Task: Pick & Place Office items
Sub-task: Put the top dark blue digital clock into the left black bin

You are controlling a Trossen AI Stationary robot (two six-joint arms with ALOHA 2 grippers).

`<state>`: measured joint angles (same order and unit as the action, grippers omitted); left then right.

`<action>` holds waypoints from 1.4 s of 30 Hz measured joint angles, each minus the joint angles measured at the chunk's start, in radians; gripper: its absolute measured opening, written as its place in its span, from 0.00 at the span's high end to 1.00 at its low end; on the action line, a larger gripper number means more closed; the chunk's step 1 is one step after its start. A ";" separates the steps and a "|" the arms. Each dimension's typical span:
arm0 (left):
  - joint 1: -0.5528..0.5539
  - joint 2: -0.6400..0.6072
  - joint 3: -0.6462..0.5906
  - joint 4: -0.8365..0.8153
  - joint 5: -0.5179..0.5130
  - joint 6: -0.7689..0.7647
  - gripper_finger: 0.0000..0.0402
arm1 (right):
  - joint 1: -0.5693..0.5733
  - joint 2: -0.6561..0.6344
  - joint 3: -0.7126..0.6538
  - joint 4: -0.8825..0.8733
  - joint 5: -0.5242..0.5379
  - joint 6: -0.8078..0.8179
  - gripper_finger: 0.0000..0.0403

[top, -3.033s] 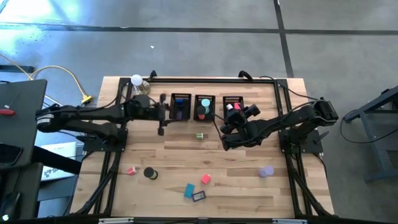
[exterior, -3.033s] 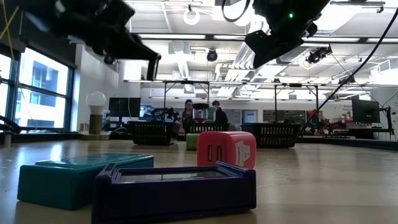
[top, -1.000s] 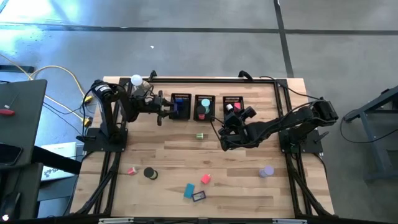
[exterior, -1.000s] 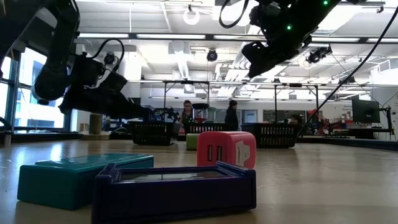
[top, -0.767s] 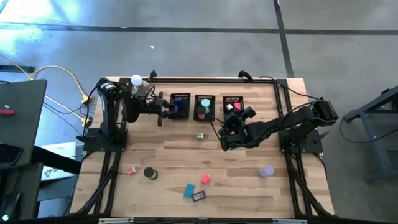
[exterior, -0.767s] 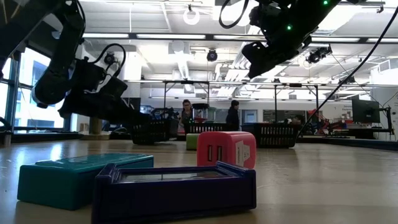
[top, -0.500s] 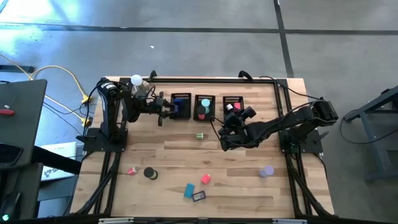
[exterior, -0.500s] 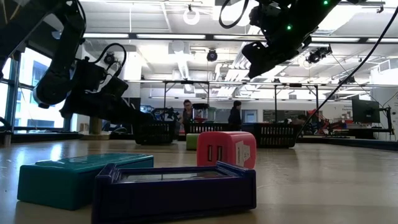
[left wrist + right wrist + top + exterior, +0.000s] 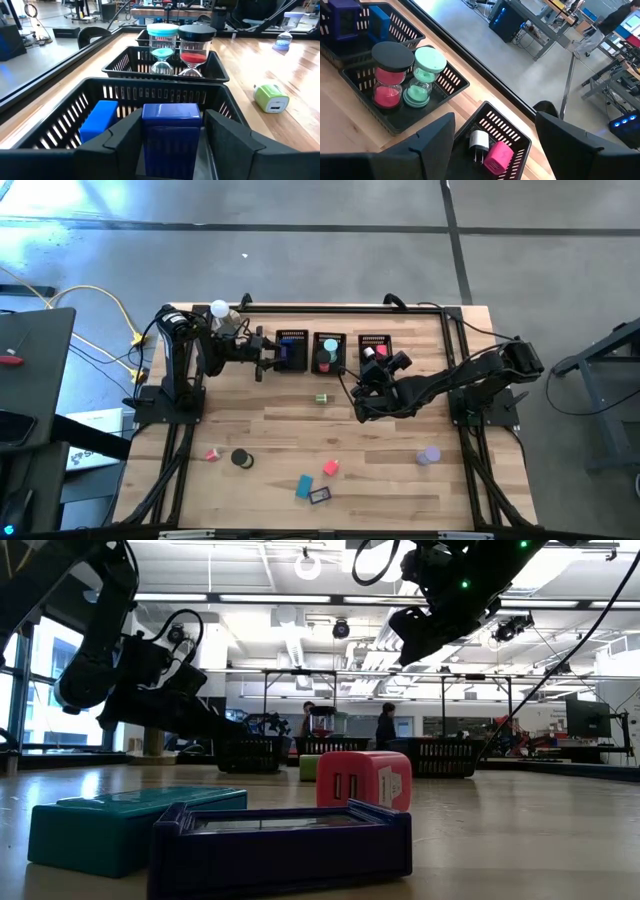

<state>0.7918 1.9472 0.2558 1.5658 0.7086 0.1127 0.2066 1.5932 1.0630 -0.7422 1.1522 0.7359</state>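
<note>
Left gripper has let go of a blue block in the first bin; right gripper waits spread above the bins.

High view: left gripper (image 9: 268, 358) reaches to the left bin (image 9: 291, 351); loose items like the pink block (image 9: 331, 468) lie far from it. Low view: right gripper (image 9: 425, 625) hangs high. Left wrist view: fingers open around the blue block (image 9: 171, 131) in that bin. Right wrist view: fingers apart, nothing between, above the 2 hourglasses (image 9: 407, 75).

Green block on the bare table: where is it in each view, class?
High view: green block centre, before the middle bin.
Low view: green block far back, beside pink block.
Left wrist view: green block at right.
Right wrist view: absent.
Landmark: middle bin holding hourglasses.
</note>
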 joint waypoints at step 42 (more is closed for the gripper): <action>-0.031 -0.001 0.004 0.002 -0.052 -0.061 0.47 | 0.000 0.000 0.000 0.003 -0.008 -0.007 0.34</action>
<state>0.7605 1.9461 0.2596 1.5681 0.6563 0.0521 0.2066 1.5932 1.0630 -0.7391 1.1442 0.7288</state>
